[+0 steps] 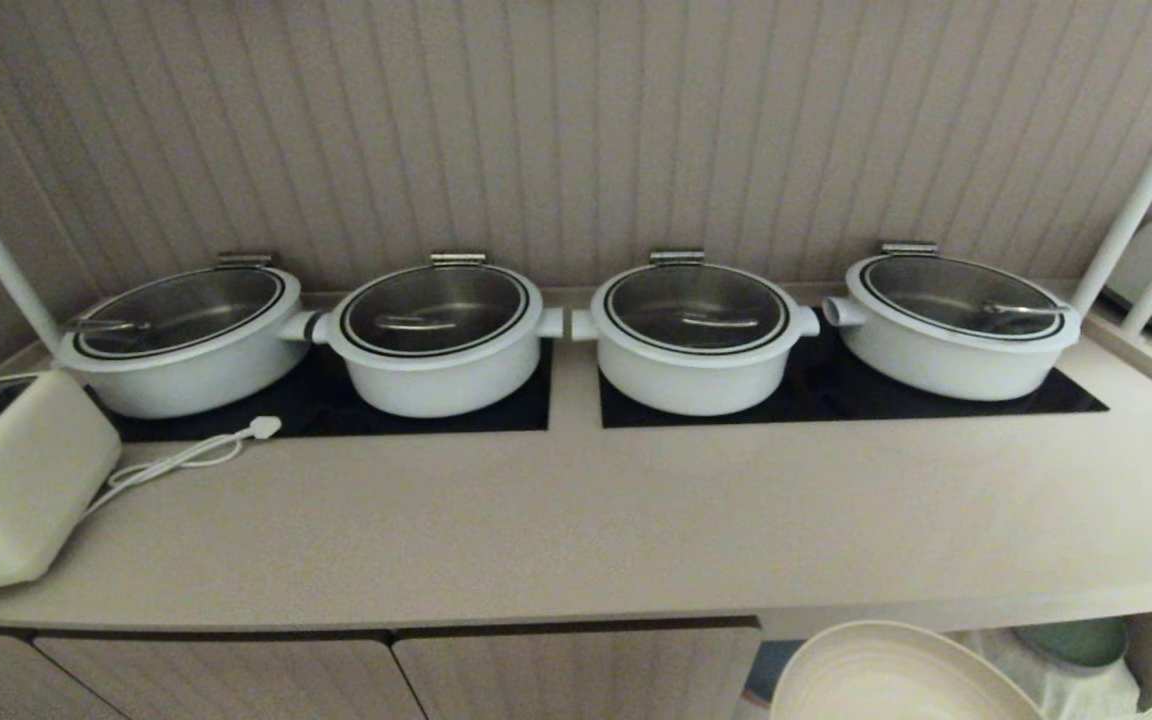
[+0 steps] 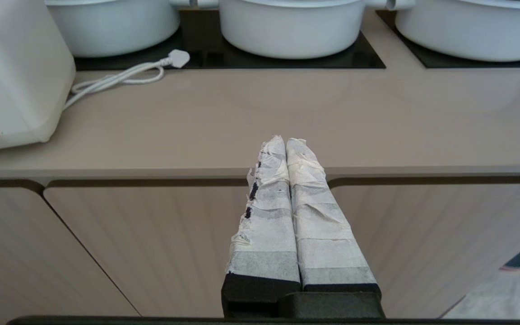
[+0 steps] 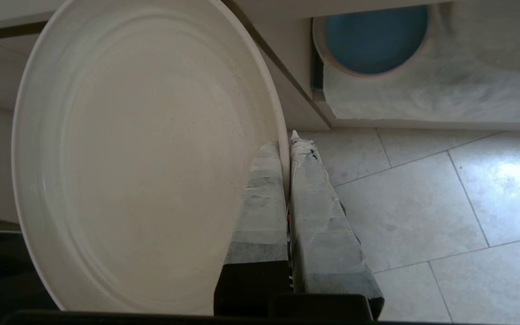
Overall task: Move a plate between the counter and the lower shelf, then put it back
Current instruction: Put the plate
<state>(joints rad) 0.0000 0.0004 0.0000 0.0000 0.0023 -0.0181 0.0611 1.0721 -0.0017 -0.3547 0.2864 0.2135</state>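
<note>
The right gripper (image 3: 287, 144) has its jaws clamped on the rim of the round cream-beige plate (image 3: 142, 158), at the head view's lower right below the long beige counter (image 1: 576, 520). Likely mid-carry; next comes setting it flat. The left gripper (image 2: 285, 143), jaws together, idles.

The head view looks down on the bench (image 1: 576, 520); the left wrist view faces its front edge, sharing the pots (image 1: 436, 335); the right wrist view sits close to the plate (image 3: 142, 153).

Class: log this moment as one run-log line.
right gripper: shut on plate rim | plate: off counter | left gripper: shut, idle
</note>
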